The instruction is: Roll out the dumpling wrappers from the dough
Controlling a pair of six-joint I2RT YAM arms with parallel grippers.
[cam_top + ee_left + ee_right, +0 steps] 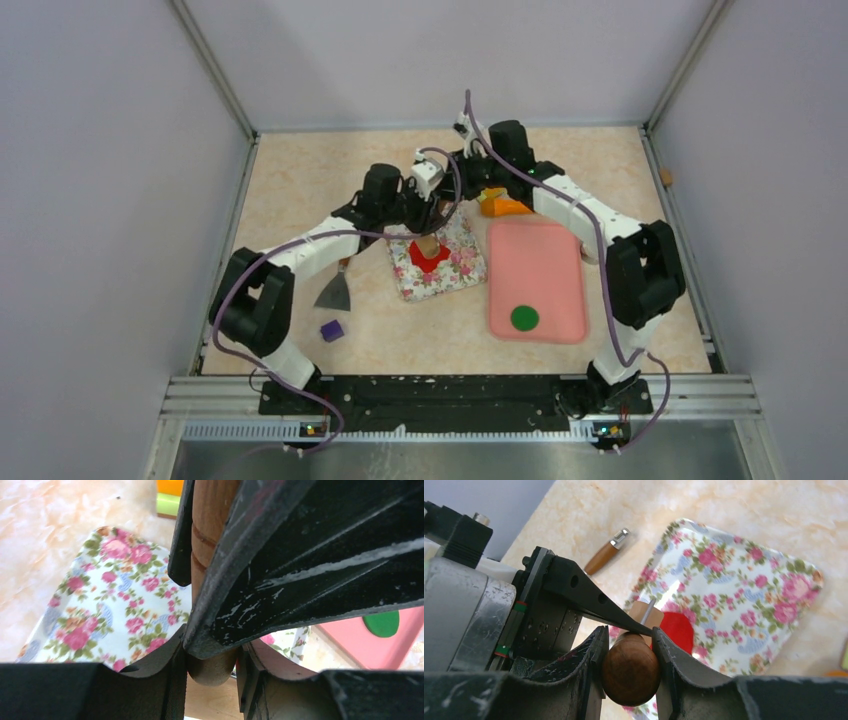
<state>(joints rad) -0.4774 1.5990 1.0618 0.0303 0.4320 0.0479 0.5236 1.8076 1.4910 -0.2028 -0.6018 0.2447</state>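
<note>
One wooden rolling pin (210, 530), pinched by left end effector (212, 666) and right end effector (630, 666) together. Red dough (430, 257) on floral tray (465, 272), centre of top view, under pin's far end, just beyond both end effectors.

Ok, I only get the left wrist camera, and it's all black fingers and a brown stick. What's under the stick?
Observer: Red dough. It lies on the flowery tray, right under the rolling pin.
Kid: Is the other arm helping?
Observer: Yes, the right gripper is shut on the pin's brown handle.
Kid: Is there other stuff I can't see?
Observer: A scraper and a small purple block, left of the tray.
</note>
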